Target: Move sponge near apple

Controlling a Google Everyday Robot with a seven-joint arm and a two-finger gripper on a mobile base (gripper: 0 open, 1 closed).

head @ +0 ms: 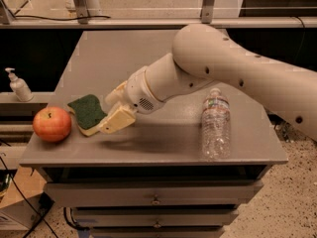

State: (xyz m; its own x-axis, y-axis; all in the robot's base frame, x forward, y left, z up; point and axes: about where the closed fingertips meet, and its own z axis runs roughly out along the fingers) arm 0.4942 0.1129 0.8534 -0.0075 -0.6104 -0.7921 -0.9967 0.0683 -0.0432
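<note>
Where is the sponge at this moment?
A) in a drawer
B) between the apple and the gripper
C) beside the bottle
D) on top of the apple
B: the sponge is close beside the apple, with the open gripper on its other side; the bottle lies well apart.
</note>
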